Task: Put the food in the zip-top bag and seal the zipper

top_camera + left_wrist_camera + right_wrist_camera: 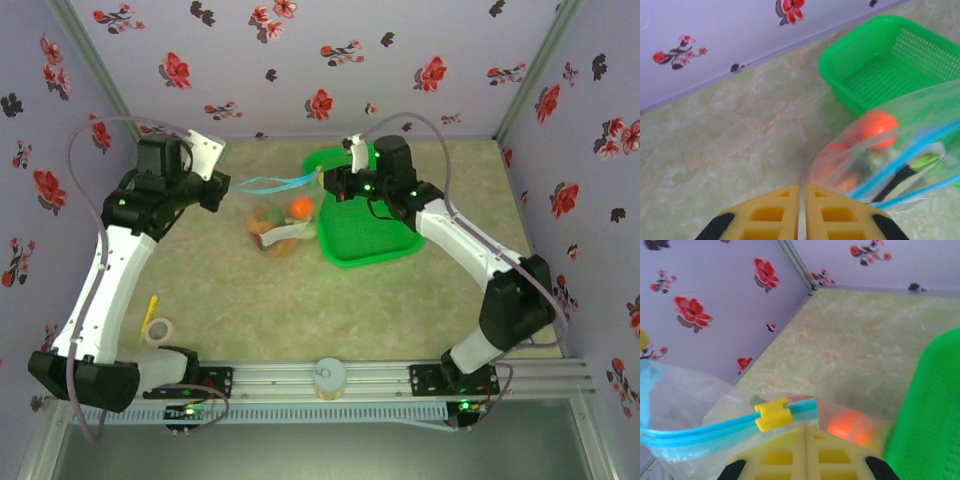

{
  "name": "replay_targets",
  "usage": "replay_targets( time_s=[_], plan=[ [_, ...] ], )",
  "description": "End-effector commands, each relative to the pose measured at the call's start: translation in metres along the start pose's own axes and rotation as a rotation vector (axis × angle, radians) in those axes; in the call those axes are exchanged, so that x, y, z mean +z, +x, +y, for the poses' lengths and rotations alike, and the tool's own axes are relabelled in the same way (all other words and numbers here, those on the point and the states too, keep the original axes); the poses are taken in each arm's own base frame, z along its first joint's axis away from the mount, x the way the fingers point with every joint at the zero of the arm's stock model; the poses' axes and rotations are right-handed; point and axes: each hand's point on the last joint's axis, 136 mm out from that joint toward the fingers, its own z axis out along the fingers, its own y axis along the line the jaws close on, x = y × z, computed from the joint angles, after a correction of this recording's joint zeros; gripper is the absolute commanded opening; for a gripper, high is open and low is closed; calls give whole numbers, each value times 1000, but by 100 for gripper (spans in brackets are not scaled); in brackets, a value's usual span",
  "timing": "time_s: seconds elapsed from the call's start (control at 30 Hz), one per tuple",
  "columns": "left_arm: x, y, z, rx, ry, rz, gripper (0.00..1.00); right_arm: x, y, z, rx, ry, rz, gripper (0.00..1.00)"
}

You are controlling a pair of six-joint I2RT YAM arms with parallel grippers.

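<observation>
The clear zip-top bag (280,222) hangs stretched between my two grippers above the table. Inside it lies the food: an orange (301,208) and brown-orange lumps (263,222). My left gripper (226,186) is shut on the bag's left corner, its fingertips (802,186) pinching the film. My right gripper (324,180) is shut on the bag's right end, its fingertips (806,428) just under the light-blue zipper (700,432). A yellow slider (772,415) sits near the zipper's right end. In the left wrist view the zipper (910,160) shows two separate strips beside the orange (879,127).
A green basket (365,225) stands just right of the bag, under the right arm. A tape roll (158,330) and a yellow stick (150,308) lie near the left arm's base. Flowered walls close in the back and both sides.
</observation>
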Motion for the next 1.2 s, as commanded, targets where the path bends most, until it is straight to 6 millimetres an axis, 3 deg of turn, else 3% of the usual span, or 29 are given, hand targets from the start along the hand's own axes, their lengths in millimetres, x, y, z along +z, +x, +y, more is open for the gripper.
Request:
replay_targets(
  time_s=[0.0,0.07,0.3,0.47,1.07,1.17],
  plan=[
    [4,20,4,-4,-12,67,11,-16,-28,26,-55,-58,-140,0],
    [4,25,1,0,-6,59,17,-17,-25,26,-50,-51,-133,0],
    [-21,35,-6,61,-30,-80,61,-5,-23,4,-8,47,-67,0],
    [-36,39,-14,72,-7,-139,72,9,-23,-15,36,93,-11,0],
    [12,47,-14,92,70,-14,74,20,-29,-17,52,73,-8,0],
    [19,49,-17,100,107,15,60,20,-30,-16,53,68,-11,0]
  ],
)
